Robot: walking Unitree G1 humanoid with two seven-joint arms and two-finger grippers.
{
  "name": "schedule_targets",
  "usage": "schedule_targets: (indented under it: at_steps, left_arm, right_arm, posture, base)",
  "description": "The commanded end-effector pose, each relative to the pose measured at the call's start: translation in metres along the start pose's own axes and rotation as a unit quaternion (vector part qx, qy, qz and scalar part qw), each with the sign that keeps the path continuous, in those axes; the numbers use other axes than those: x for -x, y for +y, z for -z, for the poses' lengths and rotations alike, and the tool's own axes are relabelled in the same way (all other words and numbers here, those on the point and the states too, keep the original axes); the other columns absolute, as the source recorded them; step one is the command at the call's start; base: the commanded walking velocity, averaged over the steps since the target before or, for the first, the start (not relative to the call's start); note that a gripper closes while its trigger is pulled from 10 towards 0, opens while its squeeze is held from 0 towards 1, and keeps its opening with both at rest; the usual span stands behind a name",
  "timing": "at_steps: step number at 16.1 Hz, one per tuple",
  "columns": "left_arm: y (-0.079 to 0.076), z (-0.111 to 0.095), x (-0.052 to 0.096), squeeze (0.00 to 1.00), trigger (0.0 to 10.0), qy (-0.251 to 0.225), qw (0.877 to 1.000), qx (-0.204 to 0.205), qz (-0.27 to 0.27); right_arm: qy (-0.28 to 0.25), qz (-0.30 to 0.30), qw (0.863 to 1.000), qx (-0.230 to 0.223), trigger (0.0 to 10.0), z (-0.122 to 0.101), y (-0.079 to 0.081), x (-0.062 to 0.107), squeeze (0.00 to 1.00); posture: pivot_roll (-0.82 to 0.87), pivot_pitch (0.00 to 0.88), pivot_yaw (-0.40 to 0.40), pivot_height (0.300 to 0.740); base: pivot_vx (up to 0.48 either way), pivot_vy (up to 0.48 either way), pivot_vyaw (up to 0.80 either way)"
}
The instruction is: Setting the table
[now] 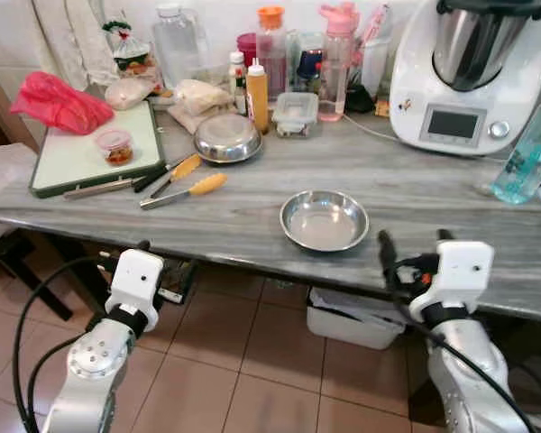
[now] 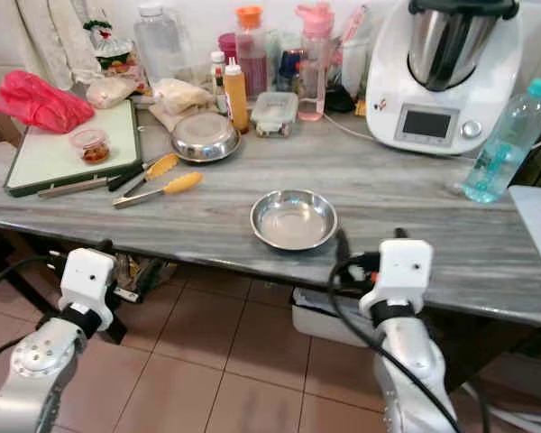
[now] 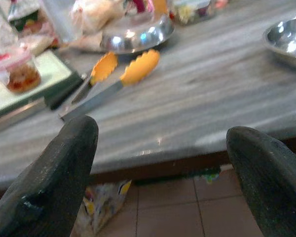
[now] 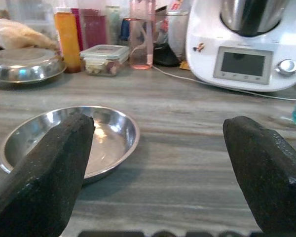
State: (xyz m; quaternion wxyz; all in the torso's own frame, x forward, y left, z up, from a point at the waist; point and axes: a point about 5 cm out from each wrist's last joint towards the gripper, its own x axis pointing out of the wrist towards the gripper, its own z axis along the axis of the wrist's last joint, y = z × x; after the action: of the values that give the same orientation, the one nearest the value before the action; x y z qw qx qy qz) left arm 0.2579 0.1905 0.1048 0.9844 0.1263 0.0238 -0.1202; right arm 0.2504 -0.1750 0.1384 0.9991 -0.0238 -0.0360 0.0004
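Left end effector sits just in front of the grey wood-grain counter edge, fingers spread wide, with the orange-tipped metal tongs lying up ahead of it. The shallow round steel bowl rests on the counter just ahead-left of the right end effector, also spread open and empty.

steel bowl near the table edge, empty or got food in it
Empty. The steel bowl stands upright on the table, and its shiny bare bottom shows in the head views and between the right gripper's open fingers.
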Motion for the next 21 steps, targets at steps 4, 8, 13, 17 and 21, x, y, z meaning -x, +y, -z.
schedule_targets:
  at_steps: [4,8,13,17,21]
  left_arm:
    - [-0.011,0.001,0.009,0.0,10.0,0.007,0.999,0.025,-0.024]
    - [-0.01,0.003,0.007,0.0,10.0,0.015,0.997,0.048,-0.062]
    - [-0.01,0.005,0.002,0.0,10.0,0.019,0.997,0.038,-0.066]
    - [-0.019,-0.004,-0.012,0.0,10.0,0.005,0.998,0.04,-0.052]
    - [-0.019,-0.007,-0.017,0.0,10.0,0.007,0.997,0.043,-0.06]
  right_arm:
    - [0.008,0.004,1.0,-0.002,10.0,0.002,-0.001,0.0,0.0]
    - [0.006,0.015,1.0,-0.004,10.0,0.003,-0.003,0.001,0.0]
    - [0.016,0.02,1.0,-0.001,10.0,0.008,-0.003,0.002,0.0]
    - [0.01,0.022,1.0,0.015,10.0,0.006,-0.005,-0.001,0.0]
    - [0.01,0.03,0.999,0.002,10.0,0.007,-0.009,0.0,0.0]
  posture:
    - [-0.06,0.014,0.036,0.74]
    - [-0.06,0.015,0.057,0.74]
    - [-0.07,0.006,0.065,0.74]
    - [-0.09,0.0,0.078,0.74]
    - [-0.09,0.0,0.08,0.74]
  base:
    - [0.0,0.0,0.0]
    - [0.0,0.0,0.0]
    - [0.0,0.0,0.0]
    - [0.0,0.0,0.71]
    - [0.0,0.0,0.31]
